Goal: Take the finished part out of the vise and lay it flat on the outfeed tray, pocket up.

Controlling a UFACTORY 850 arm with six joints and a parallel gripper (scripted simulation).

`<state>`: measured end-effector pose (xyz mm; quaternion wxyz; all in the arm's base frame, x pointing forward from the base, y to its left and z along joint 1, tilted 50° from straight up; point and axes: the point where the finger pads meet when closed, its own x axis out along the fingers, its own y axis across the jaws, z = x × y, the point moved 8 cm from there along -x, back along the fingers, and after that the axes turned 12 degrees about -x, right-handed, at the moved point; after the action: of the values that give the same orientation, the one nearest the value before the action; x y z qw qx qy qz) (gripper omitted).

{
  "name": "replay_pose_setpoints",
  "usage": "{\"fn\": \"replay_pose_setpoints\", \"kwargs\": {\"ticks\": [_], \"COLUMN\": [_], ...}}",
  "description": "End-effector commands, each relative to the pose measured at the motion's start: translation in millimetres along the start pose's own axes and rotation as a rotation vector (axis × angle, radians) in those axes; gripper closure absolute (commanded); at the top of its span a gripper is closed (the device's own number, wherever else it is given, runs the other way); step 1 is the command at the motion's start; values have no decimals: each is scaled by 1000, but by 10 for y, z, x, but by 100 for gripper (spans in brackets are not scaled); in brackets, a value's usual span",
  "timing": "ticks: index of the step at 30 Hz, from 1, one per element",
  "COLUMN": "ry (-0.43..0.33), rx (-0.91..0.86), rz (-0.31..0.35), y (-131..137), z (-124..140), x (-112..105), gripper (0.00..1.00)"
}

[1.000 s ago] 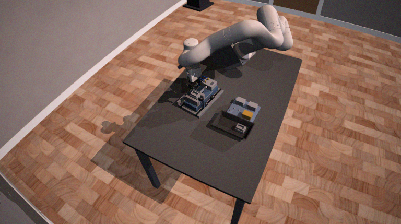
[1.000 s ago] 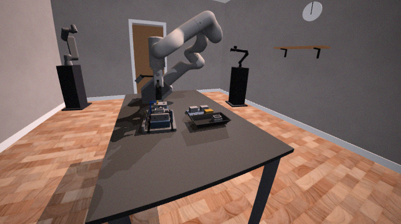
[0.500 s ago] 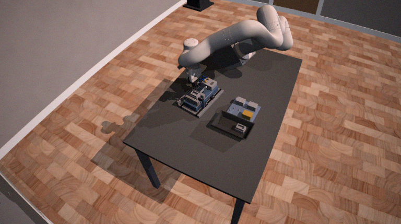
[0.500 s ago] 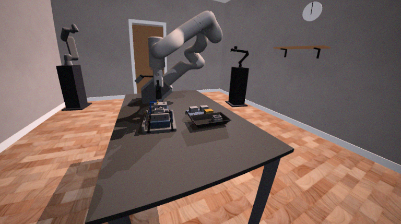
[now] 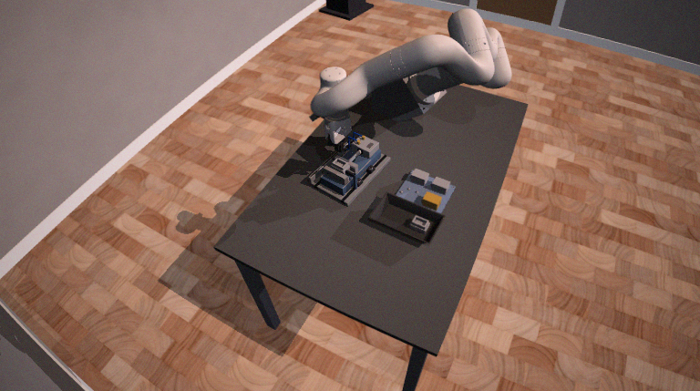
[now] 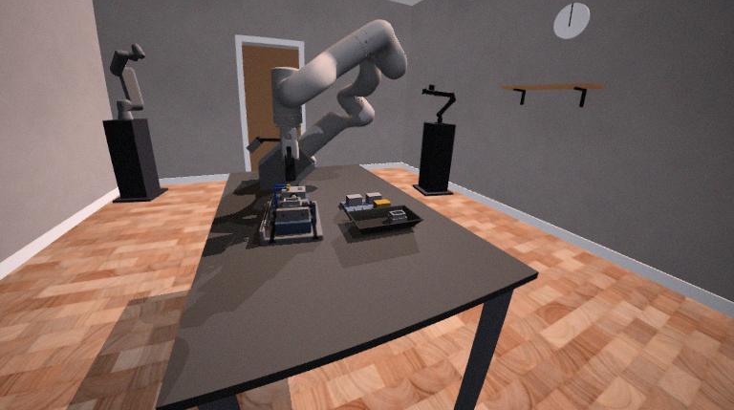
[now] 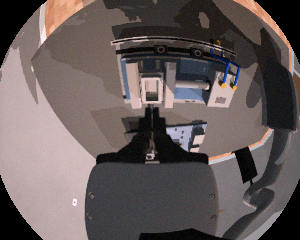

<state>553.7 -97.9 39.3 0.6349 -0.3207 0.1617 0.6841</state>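
The blue and grey vise stands on the dark table, left of centre. The finished part, a small grey block with a pocket on top, sits between its jaws. It also shows in the wrist view and in the exterior view. My gripper hangs above the finished part, apart from it. Its fingers are shut together with nothing between them. The dark outfeed tray lies to the right of the vise.
A grey pocketed block lies in the tray's near right corner. A blue fixture plate with two grey blocks and a yellow block sits behind the tray. Two blue pipes stand up at the vise's far end.
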Motion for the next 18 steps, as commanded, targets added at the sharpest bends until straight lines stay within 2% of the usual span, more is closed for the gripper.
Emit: {"fn": "replay_pose_setpoints", "kwargs": {"ticks": [1, 11, 12, 18], "ry": [1, 1, 1, 1], "rx": [-1, -1, -1, -1], "rz": [-1, -1, -1, -1], "y": [-6, -6, -6, -6], "z": [-2, -2, -2, -2], "x": [-9, -9, -9, -9], "gripper": [100, 100, 31, 31]}}
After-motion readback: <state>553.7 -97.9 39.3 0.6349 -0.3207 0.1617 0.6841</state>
